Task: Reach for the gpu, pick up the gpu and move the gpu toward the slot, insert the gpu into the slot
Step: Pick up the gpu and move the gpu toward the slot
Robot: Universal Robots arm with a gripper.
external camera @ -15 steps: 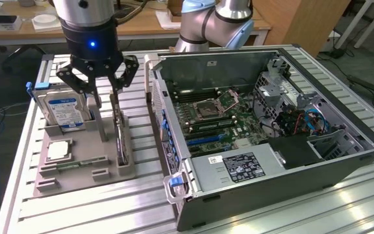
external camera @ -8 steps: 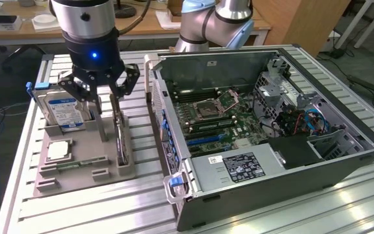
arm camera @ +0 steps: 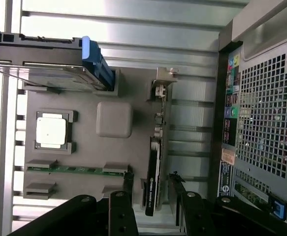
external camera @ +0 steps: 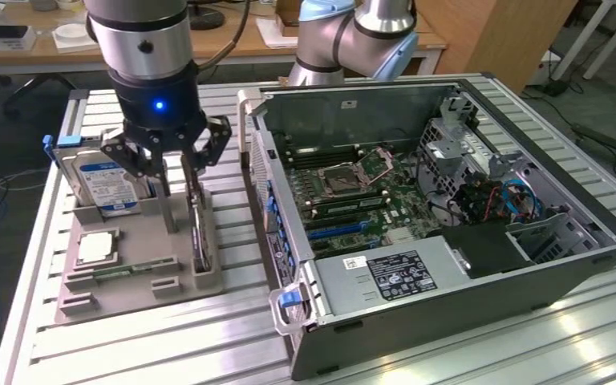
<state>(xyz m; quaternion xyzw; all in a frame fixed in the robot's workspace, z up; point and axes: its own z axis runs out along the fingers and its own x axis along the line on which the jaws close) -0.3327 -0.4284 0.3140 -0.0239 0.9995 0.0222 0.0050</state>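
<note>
Graphics card stands on edge in a gray tray, with its metal bracket at the end away from the gripper. Gripper straddles the other end, fingers spread, a gap on each side. Same tray: hard drive in blue bracket, silver processor chip, green memory stick. Computer case just beside tray, perforated panel showing. Slatted metal table beneath.

Exterior view: high, oblique, wide over table. Wrist view: close, straight down. Shared: grey tray, computer case.
</note>
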